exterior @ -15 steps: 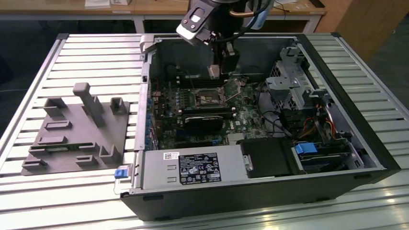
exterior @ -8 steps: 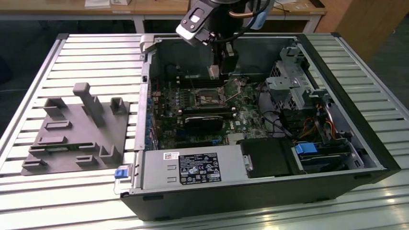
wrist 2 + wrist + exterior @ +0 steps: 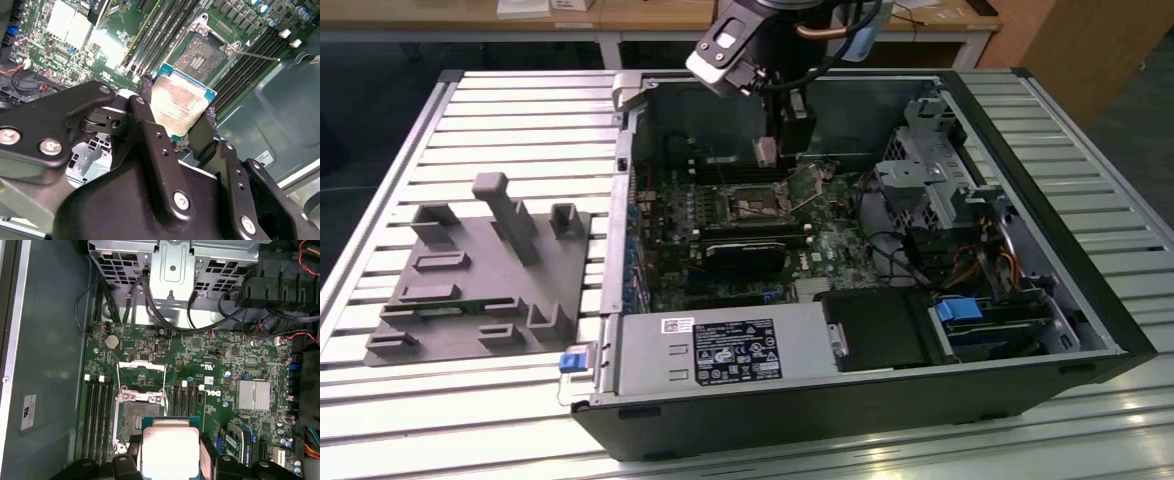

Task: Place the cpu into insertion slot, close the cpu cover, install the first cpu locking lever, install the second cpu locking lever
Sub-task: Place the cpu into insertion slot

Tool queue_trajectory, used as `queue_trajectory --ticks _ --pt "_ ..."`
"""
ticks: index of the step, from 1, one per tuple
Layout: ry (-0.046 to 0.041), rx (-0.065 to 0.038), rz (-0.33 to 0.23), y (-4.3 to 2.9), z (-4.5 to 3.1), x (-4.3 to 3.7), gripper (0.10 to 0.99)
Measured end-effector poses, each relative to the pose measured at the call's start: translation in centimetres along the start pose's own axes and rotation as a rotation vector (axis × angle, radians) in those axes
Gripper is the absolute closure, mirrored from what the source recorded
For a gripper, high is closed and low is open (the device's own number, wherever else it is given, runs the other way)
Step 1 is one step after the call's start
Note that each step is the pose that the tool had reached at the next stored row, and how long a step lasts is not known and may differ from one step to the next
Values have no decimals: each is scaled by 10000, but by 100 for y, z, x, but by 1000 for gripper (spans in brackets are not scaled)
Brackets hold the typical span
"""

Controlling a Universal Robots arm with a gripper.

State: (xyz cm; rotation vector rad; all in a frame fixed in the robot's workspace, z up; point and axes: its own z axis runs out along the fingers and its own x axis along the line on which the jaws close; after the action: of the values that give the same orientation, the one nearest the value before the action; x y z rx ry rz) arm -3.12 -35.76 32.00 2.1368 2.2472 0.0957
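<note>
Clasping cpu (image 3: 182,106), tool (image 3: 177,101) near insertion slot (image 3: 199,57)

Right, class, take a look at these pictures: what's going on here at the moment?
A robot arm's gripper is shut on the cpu, pinching it by two opposite edges above the motherboard inside an open computer case. The insertion slot is empty, and the cpu cover is swung up off it. The cpu is not yet seated; it hangs over the board near the slot.

No print is readable on the power supply label (image 3: 734,352) (nor the case sticker (image 3: 28,413)).
</note>
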Motion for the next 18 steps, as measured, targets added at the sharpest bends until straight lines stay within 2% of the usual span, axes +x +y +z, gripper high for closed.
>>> queue_trajectory --ticks 4,10,13,16,18 --pt "-31 48 239 -1 17 5 545" --pt "-30 210 264 -4 62 12 545" --pt "-26 325 266 -5 81 14 545" --pt "-27 392 267 -5 86 13 545" --pt "-26 400 268 -6 96 13 545"
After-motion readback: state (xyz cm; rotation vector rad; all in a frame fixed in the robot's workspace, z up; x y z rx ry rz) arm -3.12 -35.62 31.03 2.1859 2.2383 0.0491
